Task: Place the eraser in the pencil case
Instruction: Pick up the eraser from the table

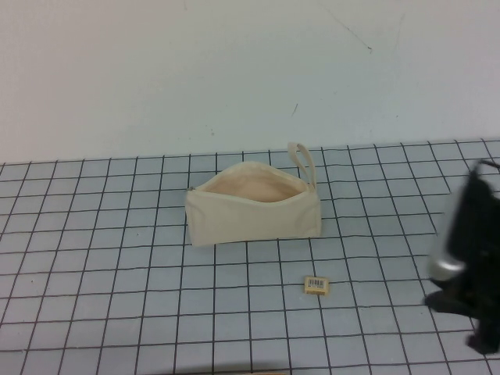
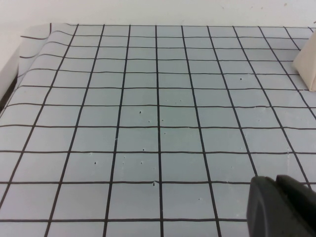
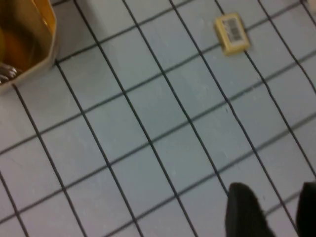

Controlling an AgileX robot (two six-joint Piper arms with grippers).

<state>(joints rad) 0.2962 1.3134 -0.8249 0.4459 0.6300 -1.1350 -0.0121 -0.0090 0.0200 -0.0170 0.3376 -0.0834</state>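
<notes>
We see the eraser [image 1: 317, 284] lying near the gaping pencil case [image 1: 254, 215]; our right gripper [image 3: 270, 210] hovers spread, the left gripper [image 2: 281, 207] unreadable.

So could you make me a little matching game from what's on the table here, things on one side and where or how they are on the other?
Things:
1. eraser
2. pencil case
3. right gripper
4. left gripper

States:
A. mouth open, standing on the grid mat
B. above bare mat squares, pencil case's corner far off
C. lying flat, barcode label up
D. fingers apart, above the mat, away from the eraser

Pairs: 1-C, 2-A, 3-D, 4-B
</notes>
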